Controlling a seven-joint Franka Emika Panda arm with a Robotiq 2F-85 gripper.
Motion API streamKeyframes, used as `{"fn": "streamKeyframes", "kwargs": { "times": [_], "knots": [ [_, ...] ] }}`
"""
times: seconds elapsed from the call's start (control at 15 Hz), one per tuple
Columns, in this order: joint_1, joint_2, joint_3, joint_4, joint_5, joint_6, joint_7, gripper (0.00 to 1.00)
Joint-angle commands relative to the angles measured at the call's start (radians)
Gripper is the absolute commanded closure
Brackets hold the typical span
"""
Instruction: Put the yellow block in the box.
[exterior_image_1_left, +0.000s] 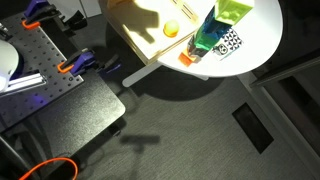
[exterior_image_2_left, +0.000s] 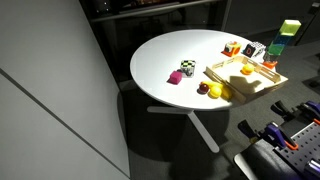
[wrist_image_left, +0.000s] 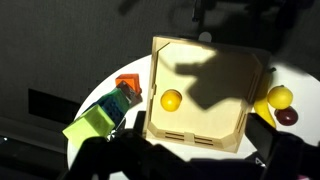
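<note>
Field note: yellow block (wrist_image_left: 93, 122) tops a stack (wrist_image_left: 120, 101) just beside box (wrist_image_left: 200, 125), ungrasped; likely needs a high approach. Fingers dark but visible: spread, with a wide gap.

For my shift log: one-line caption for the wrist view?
Wrist view above the box, a round yellow-orange object inside it; the yellow block sits outside, atop a stack.
</note>
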Motion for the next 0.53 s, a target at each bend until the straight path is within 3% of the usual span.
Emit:
{"fn": "streamKeyframes", "kwargs": {
  "times": [0.0, 0.47],
  "knots": [
    [0.002, 0.122, -0.023, 0.068, 0.043, 0.071, -0.009, 0.0],
    [-0.001, 0.311, -0.041, 0.191, 0.117, 0.152, -0.058, 0.0]
  ]
}}
